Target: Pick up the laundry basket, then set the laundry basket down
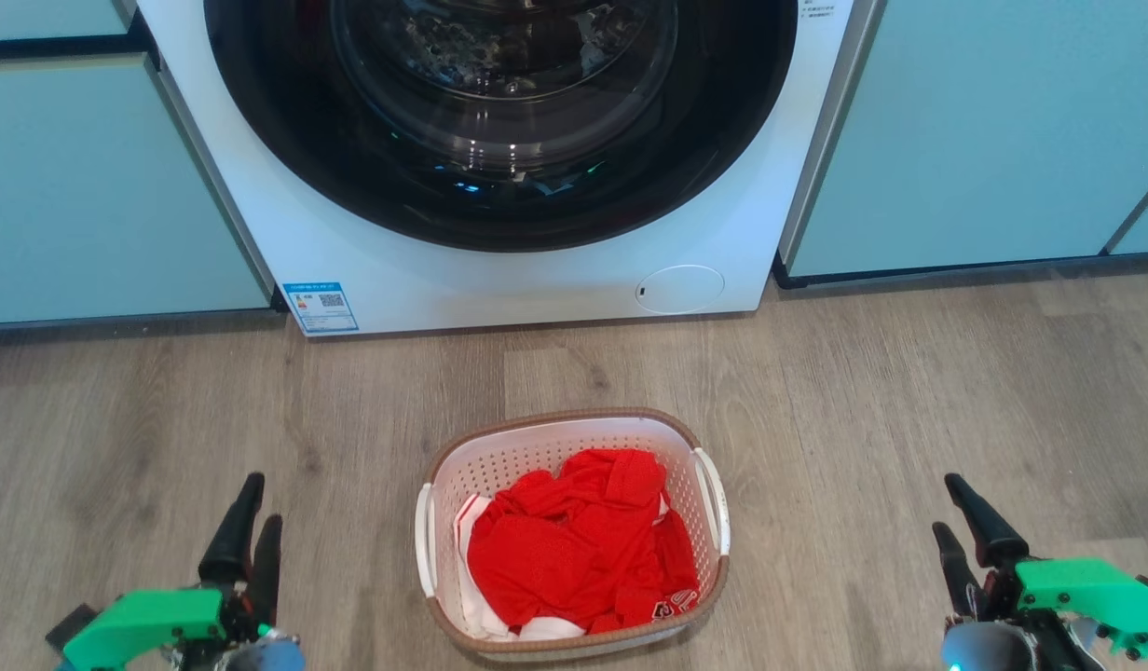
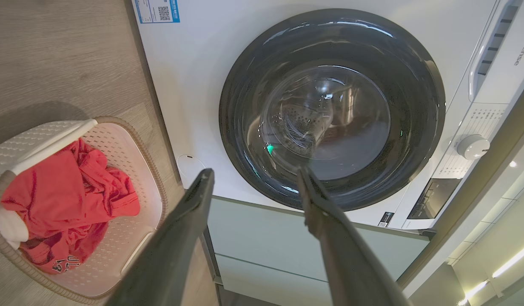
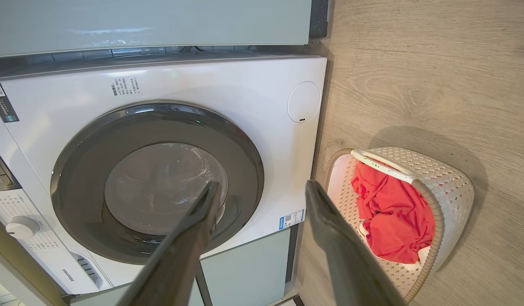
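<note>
The washer [image 1: 537, 280] fills the top of the frame, with bare wood floor [image 1: 863, 419] below it. The laundry basket [image 1: 499, 461] sits lower centre, clear of the washer, with a handle on each side, probably so I can take both. Red clothes [image 1: 574, 540] lie inside. My left gripper [image 1: 263, 500] and right gripper [image 1: 945, 504] hover at the bottom corners, fingers parted and empty, with open floor between each and the basket.

Long blk jaws, grn plastic mounts [image 1: 145, 617]

Home laundry nook: washer [image 1: 499, 149], teal cabinets [image 1: 99, 186].
</note>
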